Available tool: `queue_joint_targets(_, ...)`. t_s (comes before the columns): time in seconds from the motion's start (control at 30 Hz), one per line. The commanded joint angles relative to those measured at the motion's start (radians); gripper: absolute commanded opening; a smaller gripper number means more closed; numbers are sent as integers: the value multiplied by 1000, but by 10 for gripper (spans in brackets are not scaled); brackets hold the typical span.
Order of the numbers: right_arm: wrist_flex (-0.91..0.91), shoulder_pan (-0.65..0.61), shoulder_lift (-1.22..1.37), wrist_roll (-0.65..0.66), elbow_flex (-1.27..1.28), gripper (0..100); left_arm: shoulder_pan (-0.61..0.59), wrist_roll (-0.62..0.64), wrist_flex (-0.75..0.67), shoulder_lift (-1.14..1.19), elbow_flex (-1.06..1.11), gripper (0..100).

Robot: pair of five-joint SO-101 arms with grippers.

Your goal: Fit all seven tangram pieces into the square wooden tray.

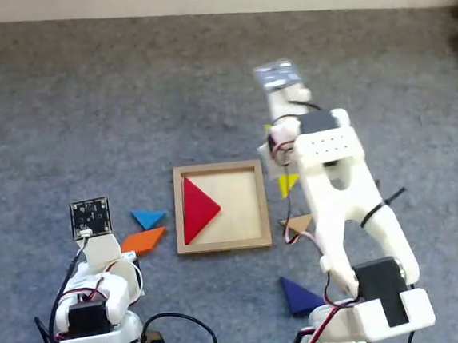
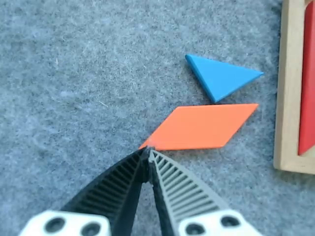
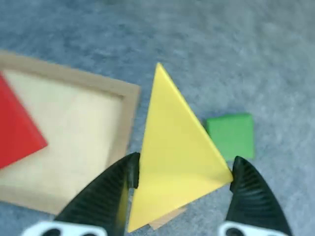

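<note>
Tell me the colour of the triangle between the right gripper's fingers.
Yellow; the triangle shows best in the right wrist view.

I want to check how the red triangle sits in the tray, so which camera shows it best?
The high view: the whole red triangle lies flat inside the tray, every edge visible. The left wrist view catches a thin strip of it; the right wrist view, one corner.

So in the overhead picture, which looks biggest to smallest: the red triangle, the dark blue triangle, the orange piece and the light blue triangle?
1. red triangle
2. dark blue triangle
3. orange parallelogram
4. light blue triangle, which looks much smaller than the orange one
</note>
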Motion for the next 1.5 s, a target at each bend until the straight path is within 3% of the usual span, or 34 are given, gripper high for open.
queue_joint_targets(0.0,7,-91,-61,138,-15,201,-7,-8,3,-1,21,7)
queue_joint_targets(0.33,7,-262,-61,592,58,201,-7,-8,3,-1,21,7)
queue_joint_targets(0.5,7,-348,-61,720,137,201,-7,-8,3,-1,21,7)
queue_joint_targets(1.13,5,-467,-58,758,197,211,-7,-8,3,-1,21,7)
queue_joint_targets(1.33,5,-466,-58,703,197,346,-7,-8,3,-1,21,7)
queue_joint_targets(1.47,7,-467,-59,697,197,354,-7,-8,3,-1,21,7)
